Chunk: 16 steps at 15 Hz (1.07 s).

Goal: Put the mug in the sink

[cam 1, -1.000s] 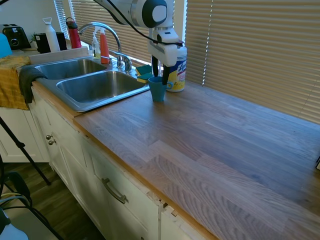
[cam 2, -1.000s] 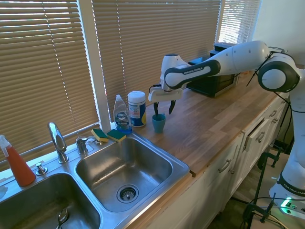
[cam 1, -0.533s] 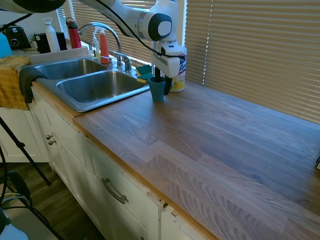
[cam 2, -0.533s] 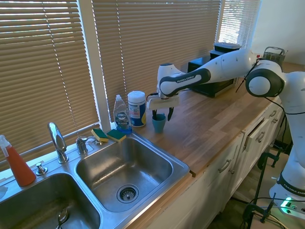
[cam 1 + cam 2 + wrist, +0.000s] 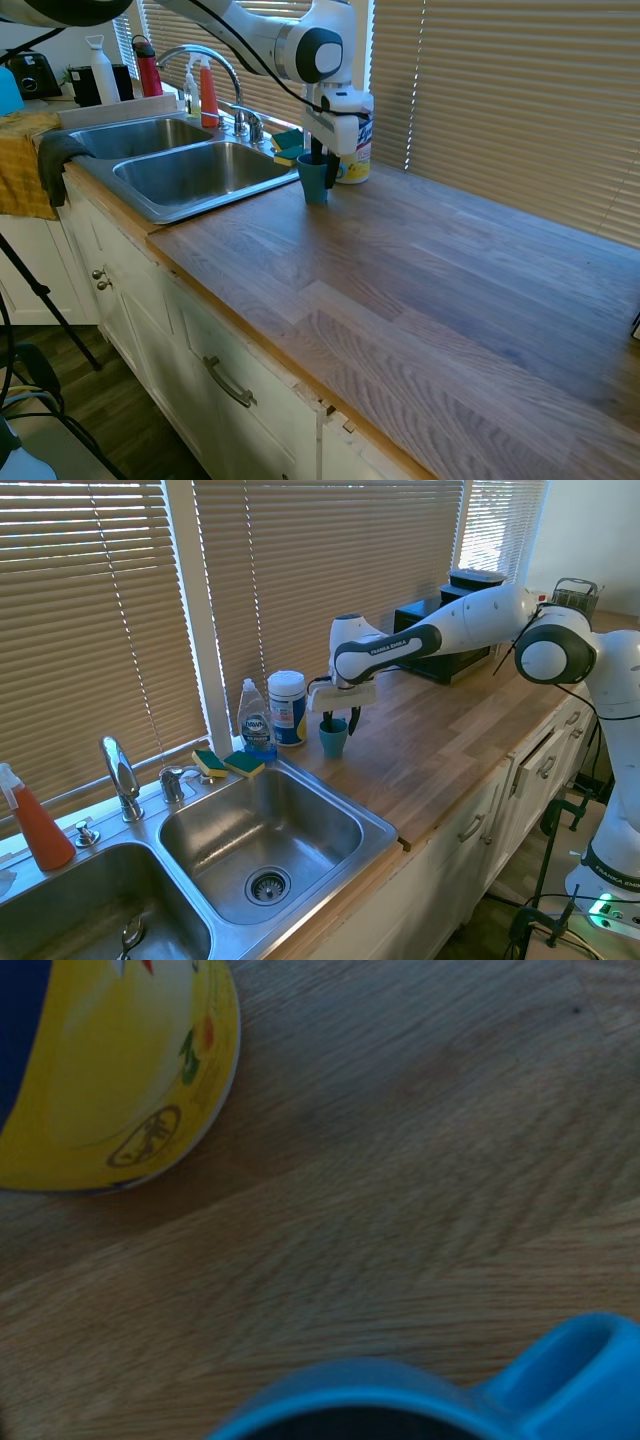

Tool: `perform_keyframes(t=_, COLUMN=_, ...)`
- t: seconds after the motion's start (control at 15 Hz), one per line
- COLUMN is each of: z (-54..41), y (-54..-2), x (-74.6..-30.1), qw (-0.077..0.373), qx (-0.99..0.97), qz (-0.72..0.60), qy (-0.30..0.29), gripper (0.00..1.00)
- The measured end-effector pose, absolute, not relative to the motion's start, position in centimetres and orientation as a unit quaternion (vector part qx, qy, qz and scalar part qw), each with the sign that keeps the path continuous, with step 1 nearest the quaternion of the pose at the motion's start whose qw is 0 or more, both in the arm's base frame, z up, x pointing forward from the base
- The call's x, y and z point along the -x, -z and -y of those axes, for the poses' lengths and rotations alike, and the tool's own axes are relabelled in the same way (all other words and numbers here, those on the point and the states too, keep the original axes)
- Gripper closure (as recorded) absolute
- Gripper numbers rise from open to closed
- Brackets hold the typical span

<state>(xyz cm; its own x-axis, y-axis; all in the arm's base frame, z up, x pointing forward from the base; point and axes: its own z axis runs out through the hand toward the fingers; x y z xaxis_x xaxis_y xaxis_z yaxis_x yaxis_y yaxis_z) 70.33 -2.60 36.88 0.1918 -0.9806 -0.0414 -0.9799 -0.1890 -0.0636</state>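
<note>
Gripper [image 5: 322, 168] points straight down over the mug [image 5: 314, 180], fingers spread and straddling the wall on the handle side, one finger dipping inside the rim, the other outside; nothing clamped yet. Mug stands upright on the wooden countertop [image 5: 430, 280], directly beneath the gripper, just beside the wipes canister [image 5: 288, 708] and near the sink [image 5: 262, 832] corner. From the gripper the sink's nearer basin lies sideways past the counter edge, so the carry looks short and lateral once the fingers close.
</note>
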Motion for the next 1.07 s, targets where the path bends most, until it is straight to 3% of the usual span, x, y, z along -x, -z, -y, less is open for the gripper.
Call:
perform_keyframes(t=0.67, z=2.5, y=-36.1, x=-70.1, qw=0.041, qx=0.778, qz=-0.627, qy=-0.004, gripper=1.0)
perform_keyframes(t=1.07, z=-1.9, y=-39.6, x=-68.1, qw=0.05, qx=0.814, qz=-0.578, qy=0.026, gripper=1.0)
